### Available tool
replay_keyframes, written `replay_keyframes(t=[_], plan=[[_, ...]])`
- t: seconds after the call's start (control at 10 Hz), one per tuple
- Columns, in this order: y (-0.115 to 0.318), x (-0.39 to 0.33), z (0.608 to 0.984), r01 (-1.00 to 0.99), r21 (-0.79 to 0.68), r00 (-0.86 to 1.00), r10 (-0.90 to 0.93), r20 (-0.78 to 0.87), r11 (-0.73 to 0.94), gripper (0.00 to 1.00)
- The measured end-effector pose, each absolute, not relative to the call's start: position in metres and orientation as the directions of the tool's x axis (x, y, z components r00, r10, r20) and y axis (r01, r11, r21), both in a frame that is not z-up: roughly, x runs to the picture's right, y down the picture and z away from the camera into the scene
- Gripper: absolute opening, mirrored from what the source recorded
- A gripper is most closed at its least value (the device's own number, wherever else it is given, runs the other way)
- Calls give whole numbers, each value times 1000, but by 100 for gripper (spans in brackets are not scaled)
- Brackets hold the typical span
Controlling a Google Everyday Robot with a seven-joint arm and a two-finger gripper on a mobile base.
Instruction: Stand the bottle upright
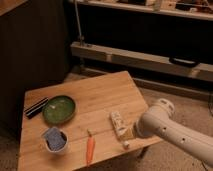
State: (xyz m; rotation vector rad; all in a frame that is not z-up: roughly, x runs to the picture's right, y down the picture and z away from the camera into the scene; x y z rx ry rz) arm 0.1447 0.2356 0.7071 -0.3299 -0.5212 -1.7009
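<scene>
We see the bottle (118, 123) lying flat on the table (102, 92).
Our gripper (131, 134) sits just beside its right flank, jaws wide apart, holding nothing.

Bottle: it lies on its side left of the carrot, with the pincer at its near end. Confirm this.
Wrong on one point. The camera view shows the bottle lying on its side right of the carrot, not left. The pincer is at its near end, as stated.
</scene>
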Motion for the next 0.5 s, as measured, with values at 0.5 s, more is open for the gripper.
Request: replay_keyframes(t=[0.5], plan=[[257, 130, 727, 971, 132, -240, -843, 481, -201, 80]])
